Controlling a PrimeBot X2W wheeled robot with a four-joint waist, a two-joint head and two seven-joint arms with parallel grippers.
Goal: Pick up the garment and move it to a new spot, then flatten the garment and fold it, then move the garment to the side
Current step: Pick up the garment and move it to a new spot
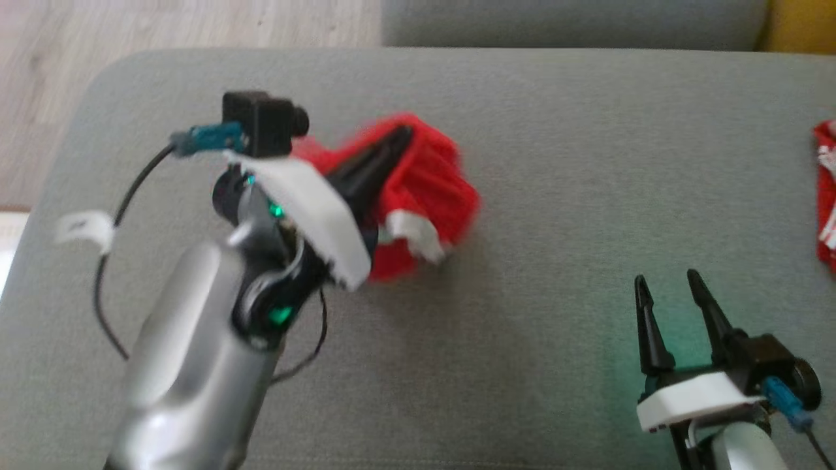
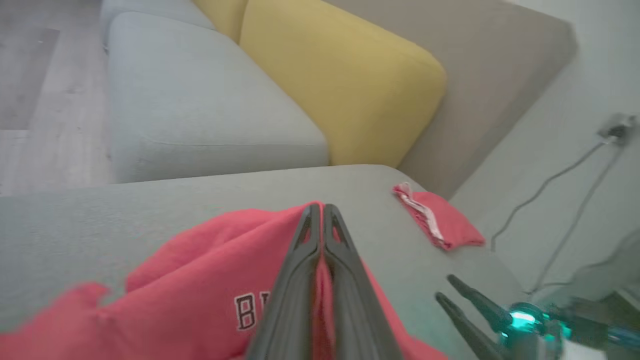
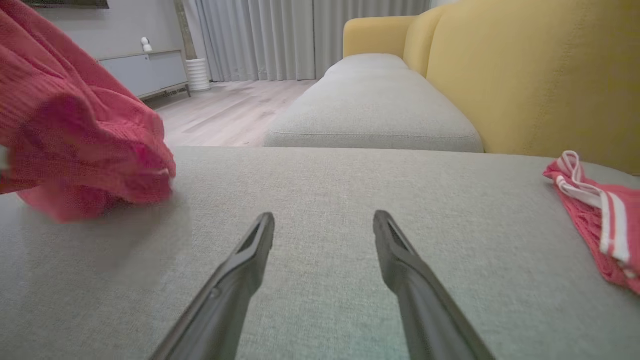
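Note:
A red garment (image 1: 424,183) with white trim hangs bunched over the grey cushion (image 1: 522,365), lifted at its top. My left gripper (image 1: 400,134) is shut on its upper fold. In the left wrist view the two fingers meet on the red cloth (image 2: 200,280), which carries dark lettering. The right wrist view shows the garment (image 3: 75,135) drooping at the left, its lowest part close to the cushion. My right gripper (image 1: 669,281) stands open at the lower right, well clear of the garment, with nothing between its fingers (image 3: 255,240).
A second red cloth with white stripes (image 1: 826,196) lies at the cushion's right edge, also in the right wrist view (image 3: 600,210). Yellow back cushions (image 3: 525,75) rise behind it. Another grey seat (image 3: 370,110) lies beyond, with wooden floor (image 1: 98,39) to the left.

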